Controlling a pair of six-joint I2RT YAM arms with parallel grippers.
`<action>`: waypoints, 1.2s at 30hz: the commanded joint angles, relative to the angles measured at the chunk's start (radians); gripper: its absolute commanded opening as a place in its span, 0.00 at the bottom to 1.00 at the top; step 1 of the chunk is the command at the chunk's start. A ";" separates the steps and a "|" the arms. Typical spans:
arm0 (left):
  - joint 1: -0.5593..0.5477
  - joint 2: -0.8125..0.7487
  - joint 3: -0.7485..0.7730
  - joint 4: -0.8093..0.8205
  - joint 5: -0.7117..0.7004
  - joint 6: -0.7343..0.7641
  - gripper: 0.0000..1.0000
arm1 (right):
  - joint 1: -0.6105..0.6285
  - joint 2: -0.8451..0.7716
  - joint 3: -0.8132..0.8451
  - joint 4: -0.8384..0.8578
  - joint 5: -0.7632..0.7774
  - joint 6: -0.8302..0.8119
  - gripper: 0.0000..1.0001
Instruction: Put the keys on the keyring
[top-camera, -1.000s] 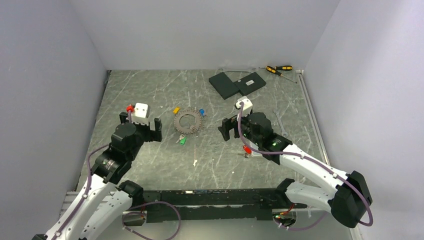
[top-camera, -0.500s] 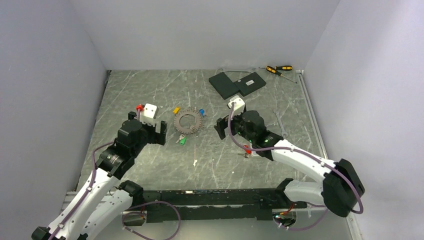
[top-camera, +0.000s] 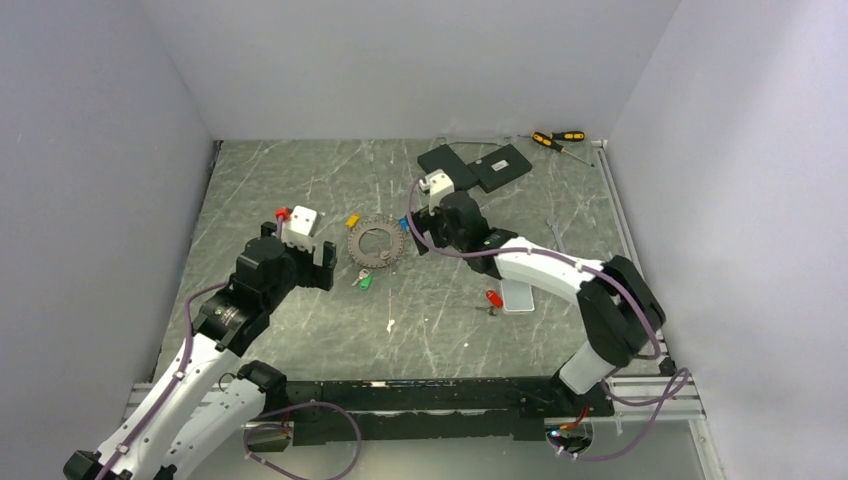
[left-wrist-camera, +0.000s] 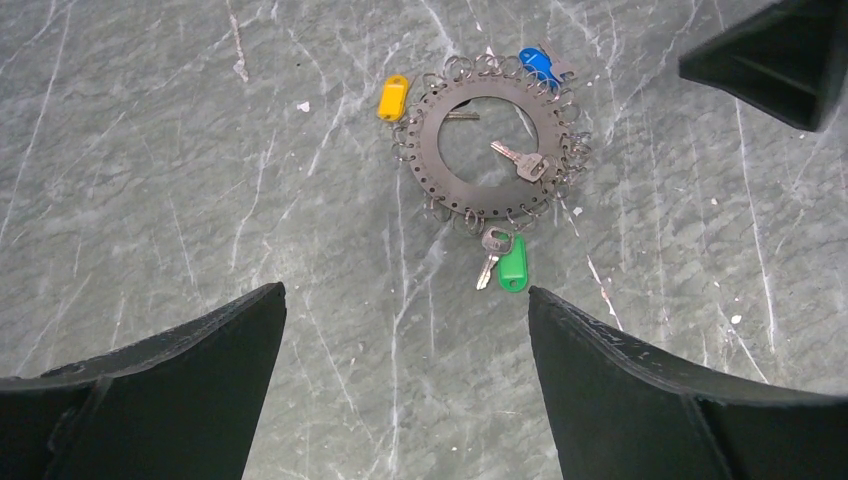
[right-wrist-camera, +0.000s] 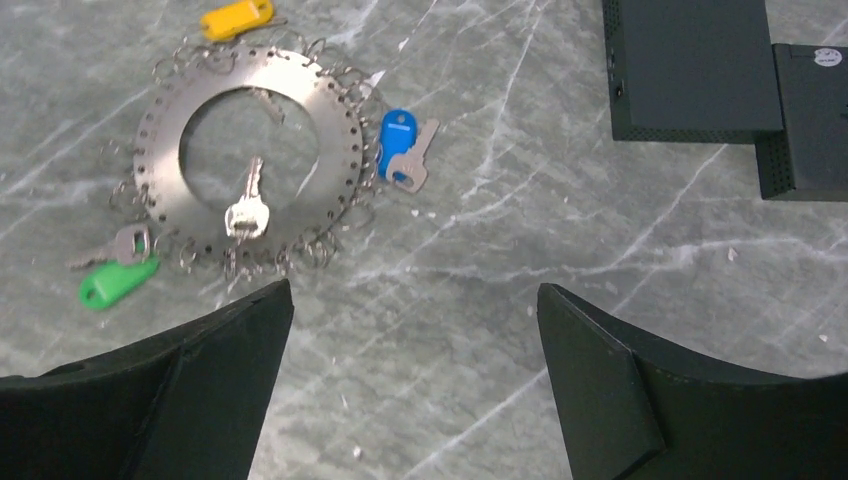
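The keyring (top-camera: 377, 243) (left-wrist-camera: 422, 150) (right-wrist-camera: 335, 150), a flat grey disc edged with small wire loops, lies mid-table. A bare silver key (left-wrist-camera: 520, 160) (right-wrist-camera: 246, 210) rests in its hole. Around it lie the yellow key (top-camera: 352, 220) (left-wrist-camera: 392, 98), the blue key (top-camera: 403, 224) (right-wrist-camera: 397, 140) and the green key (top-camera: 365, 281) (left-wrist-camera: 512, 265). A red key (top-camera: 493, 297) lies apart at the right. My left gripper (top-camera: 296, 262) (left-wrist-camera: 405, 292) hovers open, left of the ring. On the ring's right, beside the blue key, my right gripper (top-camera: 425, 235) (right-wrist-camera: 415, 288) hangs open and empty.
Two flat black slabs (top-camera: 470, 165) (right-wrist-camera: 690, 65) lie behind the right gripper. Yellow-and-black screwdrivers (top-camera: 555, 139) sit at the back right corner. A white block (top-camera: 517, 297) lies beside the red key, and a thin pale mark shows on the table in front of the green key. Walls close three sides.
My right arm has swung left and away from me, from near the red key up to the ring's right side. The left gripper edged right toward the ring, then held.
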 joint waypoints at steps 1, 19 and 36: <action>0.005 0.001 0.045 0.002 0.020 -0.002 0.95 | -0.001 0.097 0.145 -0.046 0.064 0.086 0.94; 0.030 0.020 0.048 0.014 0.029 -0.004 0.95 | 0.001 0.424 0.440 -0.175 0.064 0.195 0.81; 0.045 0.022 0.042 0.021 0.012 -0.013 0.94 | 0.045 0.566 0.581 -0.198 0.038 0.222 0.79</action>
